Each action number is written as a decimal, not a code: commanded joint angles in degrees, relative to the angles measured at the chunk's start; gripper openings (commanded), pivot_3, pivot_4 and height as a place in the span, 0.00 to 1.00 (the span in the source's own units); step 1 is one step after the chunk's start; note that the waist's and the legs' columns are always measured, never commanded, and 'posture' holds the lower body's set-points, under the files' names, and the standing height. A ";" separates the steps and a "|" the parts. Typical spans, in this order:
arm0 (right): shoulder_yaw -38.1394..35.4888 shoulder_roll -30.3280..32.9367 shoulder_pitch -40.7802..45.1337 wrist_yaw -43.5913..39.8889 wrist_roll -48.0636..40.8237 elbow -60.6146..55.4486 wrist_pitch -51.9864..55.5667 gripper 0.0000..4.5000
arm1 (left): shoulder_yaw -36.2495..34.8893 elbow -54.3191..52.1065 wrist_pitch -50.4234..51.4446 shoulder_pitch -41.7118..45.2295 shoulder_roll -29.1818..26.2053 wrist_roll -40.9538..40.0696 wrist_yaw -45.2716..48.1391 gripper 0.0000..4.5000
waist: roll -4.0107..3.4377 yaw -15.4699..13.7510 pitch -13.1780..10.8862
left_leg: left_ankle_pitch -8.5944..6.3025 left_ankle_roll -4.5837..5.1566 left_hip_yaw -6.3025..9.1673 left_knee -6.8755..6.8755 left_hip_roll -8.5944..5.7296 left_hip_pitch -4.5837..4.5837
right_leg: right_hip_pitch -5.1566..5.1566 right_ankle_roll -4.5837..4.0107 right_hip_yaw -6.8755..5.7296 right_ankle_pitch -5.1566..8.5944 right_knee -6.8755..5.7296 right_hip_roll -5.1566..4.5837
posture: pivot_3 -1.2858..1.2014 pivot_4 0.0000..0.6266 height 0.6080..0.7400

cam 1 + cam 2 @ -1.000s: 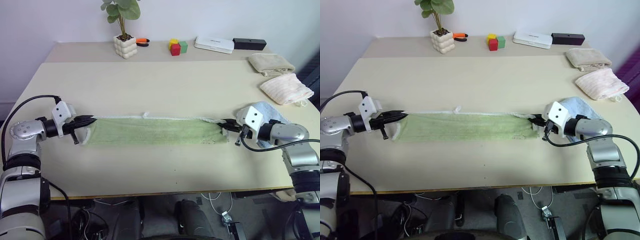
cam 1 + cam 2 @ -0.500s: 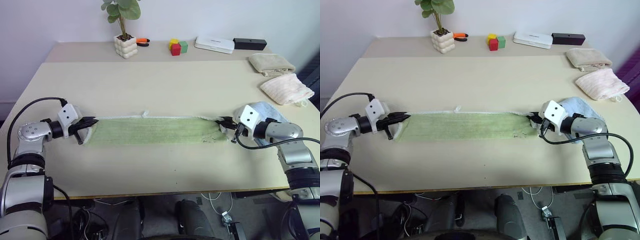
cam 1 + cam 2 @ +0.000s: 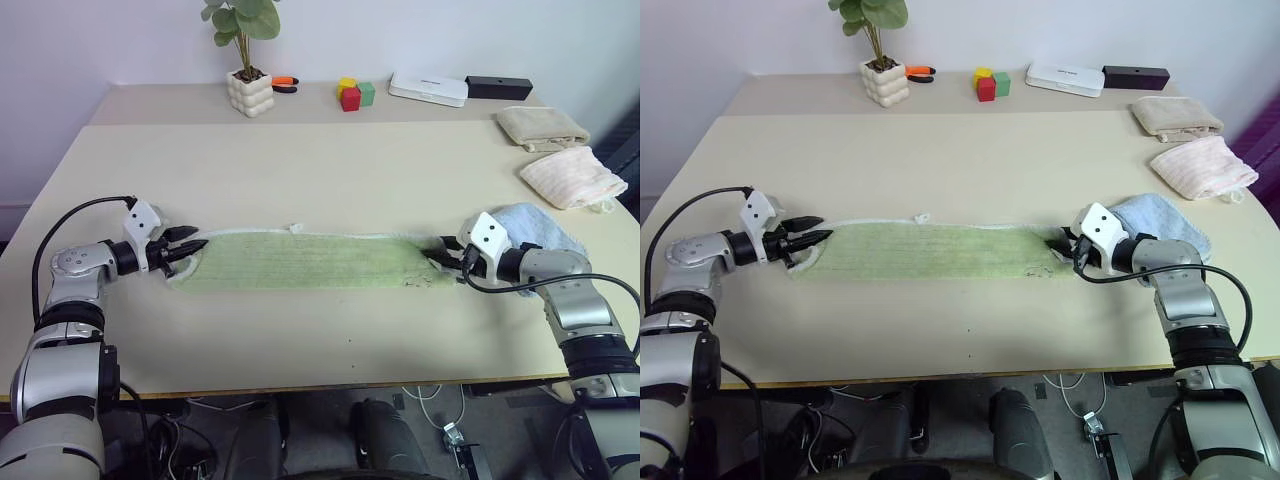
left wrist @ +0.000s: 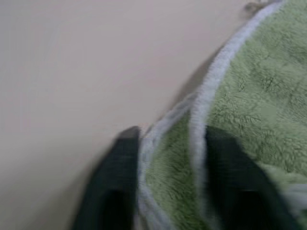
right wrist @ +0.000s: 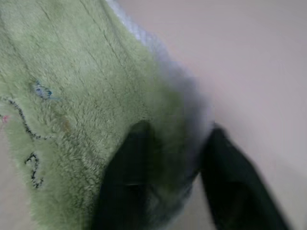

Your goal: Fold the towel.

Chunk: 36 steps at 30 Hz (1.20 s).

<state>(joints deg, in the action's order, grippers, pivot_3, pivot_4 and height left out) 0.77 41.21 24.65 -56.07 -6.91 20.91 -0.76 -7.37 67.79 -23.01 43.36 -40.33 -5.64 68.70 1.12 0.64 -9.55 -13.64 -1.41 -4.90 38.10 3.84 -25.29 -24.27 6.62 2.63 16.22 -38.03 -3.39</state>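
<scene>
— Towel first: where did it lie?

— It lay flat as a long green strip across the near part of the table, running from the left gripper at one end to the right gripper at the other. A small white tag stuck out from its far edge.

— Were the grippers clamped on it?

— No. From the head, the left gripper's two black fingers stood visibly spread at the towel's left end. The left wrist camera added what the head could not: the whitish stitched edging ran up between those parted fingers, with nothing pinched. The right gripper was harder to read from above, being small and dark against the cloth. Its wrist camera showed the fingers apart, one resting on the green pile, the other out past the edge over bare table.

— Anything else seen close up?

— A faint embroidered mark near the towel's right end.

— And around it?

— Just behind the right gripper sat a light blue cloth. Farther back on that side were a pink folded towel and a beige folded towel. A potted plant and coloured blocks stood along the table's far edge.
</scene>
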 commanded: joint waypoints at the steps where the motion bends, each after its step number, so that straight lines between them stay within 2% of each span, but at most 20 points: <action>1: -0.76 0.54 0.94 1.96 1.27 -1.10 -0.40 0.76 | -0.33 -1.35 -1.04 -0.77 -1.15 -0.11 0.59 0.87 | 0.00 -0.05 0.00 | 0.00 0.00 0.00 0.00 0.00 0.00 | 0.00 0.00 0.00 0.00 0.00 0.00 | 0.52 0.24 0.96; 2: -0.81 0.62 1.36 3.23 2.15 -0.47 -1.25 0.87 | -0.30 -1.37 -1.49 -0.90 -1.61 0.19 0.27 0.99 | 0.00 -0.02 0.00 | 0.00 0.00 0.00 0.00 0.00 0.00 | 0.00 0.00 0.00 0.00 0.00 0.00 | 0.52 0.24 0.96; 3: -1.02 0.52 1.78 3.65 2.21 0.00 -1.42 0.98 | -0.28 -1.28 -1.72 -0.95 -2.06 0.48 -0.20 1.00 | 0.00 0.02 0.00 | 0.00 0.00 0.00 0.00 0.00 0.00 | 0.00 0.00 0.00 0.00 0.00 0.00 | 0.52 0.24 0.96; 6: -2.09 0.26 2.93 4.79 1.47 0.22 -0.91 0.99 | -1.34 -0.51 0.73 -0.52 -4.17 -0.55 1.38 1.00 | 0.00 0.09 0.00 | 0.00 0.00 0.00 -0.01 0.00 0.00 | 0.00 0.00 0.00 0.00 0.00 0.01 | 0.52 0.24 0.96; 9: -2.45 0.31 3.74 5.77 1.34 0.60 -0.38 1.00 | -2.41 -0.16 2.33 0.39 -5.84 -1.42 1.58 0.78 | 0.00 0.16 0.00 | 0.00 0.00 0.00 -0.02 0.01 0.00 | -0.02 0.00 0.00 0.00 0.00 0.03 | 0.52 0.24 0.96; 14: -2.80 -0.34 5.16 7.40 1.19 1.81 -1.03 1.00 | -2.51 0.00 1.02 1.99 -7.65 -0.39 -1.30 0.21 | 0.00 -0.16 0.00 | 0.00 0.00 0.00 0.00 0.01 -0.01 | -0.02 0.00 0.00 0.00 0.00 0.00 | 0.52 0.24 0.96; 16: -2.54 -0.70 5.46 7.43 1.14 1.21 -0.75 1.00 | -2.81 0.02 1.29 3.06 -8.27 -0.72 -1.21 0.01 | 0.00 -0.16 0.00 | 0.00 0.00 0.00 0.00 0.00 -0.02 | -0.02 0.00 -0.01 0.00 0.00 0.00 | 0.52 0.24 0.96; 20: -3.70 -1.84 6.64 8.97 -0.12 -1.32 1.28 1.00 | -4.08 -0.53 1.78 5.54 -8.56 -1.75 -4.36 0.01 | 0.01 0.02 0.00 | 0.00 0.00 0.00 0.00 0.00 -0.02 | -0.02 0.00 0.00 0.00 0.00 0.00 | 0.52 0.24 0.96; 23: -5.92 -5.07 6.28 12.18 -4.30 -8.02 7.13 1.00 | -6.37 -3.30 6.69 7.31 -7.12 -4.78 -4.80 0.01 | 0.01 0.10 -0.01 | 0.00 0.00 0.01 -0.01 0.01 -0.03 | -0.03 0.00 0.00 0.00 -0.02 0.01 | 0.52 0.24 0.96; 25: -5.82 -8.36 4.02 14.09 -7.41 -15.92 11.80 1.00 | -9.38 -9.35 15.51 7.60 -4.09 -10.18 -6.01 0.01 | 0.01 0.12 0.00 | 0.00 -0.01 0.02 -0.02 0.02 -0.03 | -0.03 0.00 0.00 0.00 -0.04 0.02 | 0.52 0.24 0.96; 27: -5.70 -13.27 1.87 19.04 -10.10 -23.80 17.96 1.00 | -11.14 -23.37 28.01 3.91 0.40 -17.34 -8.20 0.01 | 0.02 -0.05 0.00 | 0.01 -0.02 0.07 -0.01 0.03 -0.04 | -0.02 0.01 -0.02 0.00 -0.07 0.02 | 0.52 0.24 0.96; 30: -6.18 -22.19 -0.44 27.10 -15.75 -33.22 26.41 0.82 | -13.05 -45.38 43.02 -2.97 7.61 -27.02 -17.49 0.00 | 0.01 0.06 0.00 | 0.02 -0.03 0.18 0.01 0.03 -0.08 | 0.02 0.01 -0.04 0.00 -0.11 -0.01 | 0.52 0.24 0.96; 32: -4.00 -28.06 -2.56 32.25 -15.52 -35.97 28.83 0.58 | -12.12 -62.16 53.86 -9.39 16.18 -35.62 -28.35 0.00 | 0.02 0.09 0.01 | 0.03 -0.05 0.21 0.04 0.03 -0.11 | 0.01 0.01 -0.04 0.00 -0.11 -0.02 | 0.52 0.24 0.96; 34: -1.92 -31.12 -4.14 35.10 -13.65 -36.09 29.23 0.36 | -10.98 -72.57 60.26 -14.66 22.58 -41.72 -35.15 0.00 | 0.03 0.03 0.02 | 0.03 -0.05 0.30 0.05 -0.01 -0.11 | 0.05 0.01 -0.04 0.00 -0.13 -0.09 | 0.52 0.24 0.96; 36: -1.62 -33.10 -4.67 37.37 -12.56 -34.04 28.80 0.15 | -8.61 -77.56 61.37 -18.61 25.79 -40.21 -39.32 0.00 | 0.03 0.12 0.02 | 0.03 -0.05 0.29 0.08 -0.03 -0.09 | 0.06 0.01 -0.02 0.00 -0.11 -0.07 | 0.52 0.24 0.96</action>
<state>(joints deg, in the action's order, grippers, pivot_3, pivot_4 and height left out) 0.06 8.47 19.77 -20.89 -20.35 -12.50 28.54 -15.78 -4.50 37.18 25.05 -14.14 -44.75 33.05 1.15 0.76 -9.53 -13.60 -1.46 -4.60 38.17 3.80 -25.36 -24.21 6.63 2.60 16.21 -38.14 -3.43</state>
